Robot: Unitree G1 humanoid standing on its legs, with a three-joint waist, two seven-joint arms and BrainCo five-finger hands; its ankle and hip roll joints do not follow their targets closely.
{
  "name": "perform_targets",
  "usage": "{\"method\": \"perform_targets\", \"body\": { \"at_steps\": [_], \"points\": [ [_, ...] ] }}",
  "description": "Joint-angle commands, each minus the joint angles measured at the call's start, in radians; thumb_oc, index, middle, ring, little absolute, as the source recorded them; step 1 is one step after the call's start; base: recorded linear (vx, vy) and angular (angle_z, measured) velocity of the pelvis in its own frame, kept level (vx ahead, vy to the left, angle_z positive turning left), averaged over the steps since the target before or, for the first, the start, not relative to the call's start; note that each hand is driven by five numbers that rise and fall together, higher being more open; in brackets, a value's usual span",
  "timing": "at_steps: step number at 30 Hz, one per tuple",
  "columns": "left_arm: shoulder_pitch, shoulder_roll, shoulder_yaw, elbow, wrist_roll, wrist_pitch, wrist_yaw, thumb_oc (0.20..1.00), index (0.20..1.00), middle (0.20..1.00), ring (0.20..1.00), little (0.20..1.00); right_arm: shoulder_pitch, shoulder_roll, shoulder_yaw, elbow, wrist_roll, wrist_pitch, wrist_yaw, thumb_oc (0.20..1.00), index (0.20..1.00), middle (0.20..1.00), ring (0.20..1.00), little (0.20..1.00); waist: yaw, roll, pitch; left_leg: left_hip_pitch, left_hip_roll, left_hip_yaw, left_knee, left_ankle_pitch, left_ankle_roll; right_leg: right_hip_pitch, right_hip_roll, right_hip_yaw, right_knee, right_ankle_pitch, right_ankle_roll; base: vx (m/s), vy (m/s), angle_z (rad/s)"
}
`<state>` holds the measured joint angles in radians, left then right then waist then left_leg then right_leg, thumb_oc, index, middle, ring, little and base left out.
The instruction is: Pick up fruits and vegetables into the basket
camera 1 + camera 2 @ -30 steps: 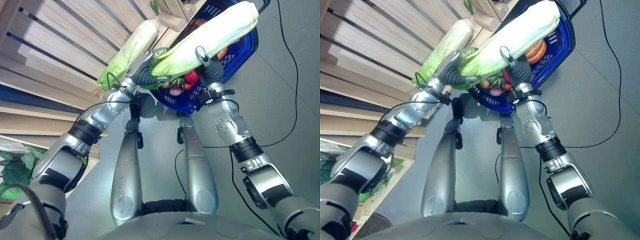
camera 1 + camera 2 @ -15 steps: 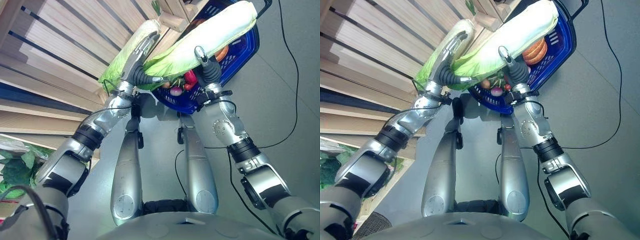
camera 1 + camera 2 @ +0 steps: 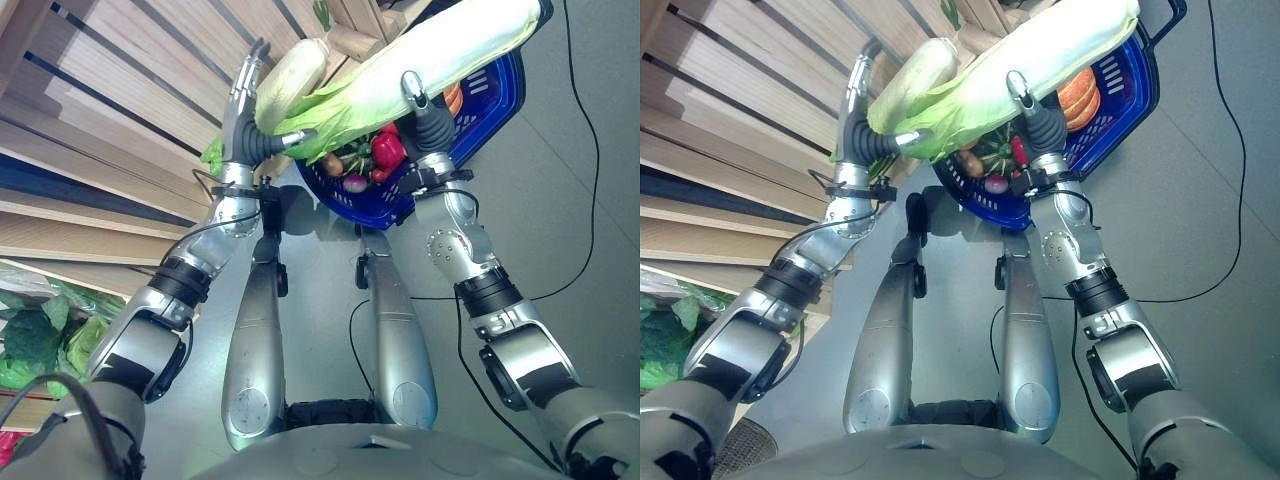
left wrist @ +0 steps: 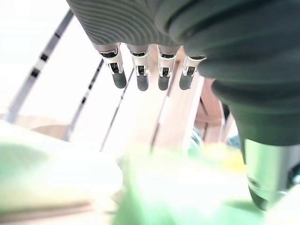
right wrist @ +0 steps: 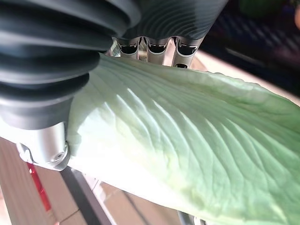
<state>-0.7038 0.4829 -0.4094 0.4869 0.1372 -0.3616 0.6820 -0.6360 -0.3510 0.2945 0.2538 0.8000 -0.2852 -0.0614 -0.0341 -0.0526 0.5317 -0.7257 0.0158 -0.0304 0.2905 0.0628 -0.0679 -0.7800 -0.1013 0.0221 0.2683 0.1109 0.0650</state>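
A long napa cabbage [image 3: 440, 50] hangs slantwise above the blue basket [image 3: 495, 95], its leafy end toward me. My right hand [image 3: 424, 125] is shut on it near the middle, thumb in front and fingers [image 5: 148, 47] behind the leaf [image 5: 187, 136]. My left hand [image 3: 242, 105] stands open beside the leafy end, fingers [image 4: 140, 82] straight and pointing up along the shelf. A second napa cabbage [image 3: 292, 78] lies on the shelf just past it. In the basket lie a red pepper [image 3: 388, 150], a small purple-white bulb [image 3: 350, 182] and an orange fruit [image 3: 1080, 92].
A slatted wooden shelf [image 3: 110, 90] runs along the left. Leafy greens [image 3: 35, 340] lie on a lower shelf at the near left. Grey floor [image 3: 560, 200] spreads to the right of the basket.
My left hand has let go of the cabbage's leafy end and swung up, fingers straightened toward the shelf. The right hand has lifted the cabbage a little higher over the basket.
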Motion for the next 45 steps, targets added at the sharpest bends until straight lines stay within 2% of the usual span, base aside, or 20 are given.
{"method": "perform_targets", "body": {
  "at_steps": [1,13,19,23,29,36,45],
  "points": [
    [-0.022,0.024,0.09,0.003,-0.047,-0.021,0.047,1.0,1.0,1.0,1.0,1.0,0.016,-0.058,-0.069,-0.055,-0.044,-0.065,-0.037,0.2,0.2,0.2,0.2,0.2,-0.015,0.04,-0.012,-0.002,-0.031,0.01,-0.001,-0.017,0.017,0.035,0.019,-0.053,0.061,-0.051,0.019,0.0,0.0,0.0],
    [-0.057,0.034,0.084,0.114,-0.086,-0.05,0.055,1.0,1.0,1.0,1.0,1.0,-0.033,-0.129,-0.094,0.182,-0.024,-0.025,-0.094,0.2,0.2,0.2,0.2,0.2,-0.009,0.047,-0.012,0.0,-0.032,0.01,-0.003,-0.017,0.014,0.037,0.016,-0.061,0.063,-0.055,0.018,0.0,0.0,0.0],
    [-0.107,0.04,0.06,0.169,-0.11,-0.061,0.044,1.0,1.0,1.0,1.0,1.0,-0.116,-0.166,-0.078,0.397,0.004,0.029,-0.098,0.2,0.2,0.2,0.2,0.2,0.004,0.057,-0.012,-0.004,-0.031,0.01,0.006,-0.024,0.012,0.034,0.011,-0.069,0.071,-0.062,0.018,0.0,0.0,0.0],
    [-0.152,0.041,0.039,0.21,-0.127,-0.058,0.03,1.0,1.0,1.0,1.0,1.0,-0.198,-0.181,-0.06,0.537,-0.037,0.087,-0.08,0.2,0.2,0.2,0.2,0.2,0.013,0.066,-0.012,-0.019,-0.033,0.005,0.007,-0.013,0.011,0.019,0.008,-0.073,0.072,-0.053,0.017,0.0,0.0,0.0],
    [-0.189,0.037,0.009,0.263,-0.153,-0.073,0.011,1.0,1.0,1.0,1.0,1.0,-0.285,-0.189,-0.029,0.721,-0.068,0.134,-0.061,0.2,0.2,0.2,0.2,0.2,0.028,0.083,-0.012,-0.023,-0.036,-0.001,0.022,-0.023,0.012,0.013,0.005,-0.078,0.088,-0.065,0.014,0.0,0.0,0.0],
    [-0.215,0.025,-0.013,0.288,-0.164,-0.083,0.008,1.0,1.0,1.0,1.0,1.0,-0.361,-0.187,-0.01,0.864,-0.092,0.174,-0.034,0.2,0.2,0.2,0.2,0.2,0.041,0.1,-0.012,-0.04,-0.042,-0.006,0.035,-0.025,0.014,-0.005,0.003,-0.081,0.099,-0.068,0.012,0.0,0.001,0.0],
    [-0.231,0.007,-0.027,0.293,-0.166,-0.089,0.011,1.0,1.0,1.0,1.0,1.0,-0.425,-0.186,0.02,0.98,-0.151,0.302,-0.044,0.2,0.2,0.2,0.2,0.2,0.055,0.115,-0.012,-0.058,-0.044,-0.011,0.047,-0.023,0.015,-0.024,0.003,-0.083,0.115,-0.074,0.009,0.0,-0.001,0.01]
  ]
}}
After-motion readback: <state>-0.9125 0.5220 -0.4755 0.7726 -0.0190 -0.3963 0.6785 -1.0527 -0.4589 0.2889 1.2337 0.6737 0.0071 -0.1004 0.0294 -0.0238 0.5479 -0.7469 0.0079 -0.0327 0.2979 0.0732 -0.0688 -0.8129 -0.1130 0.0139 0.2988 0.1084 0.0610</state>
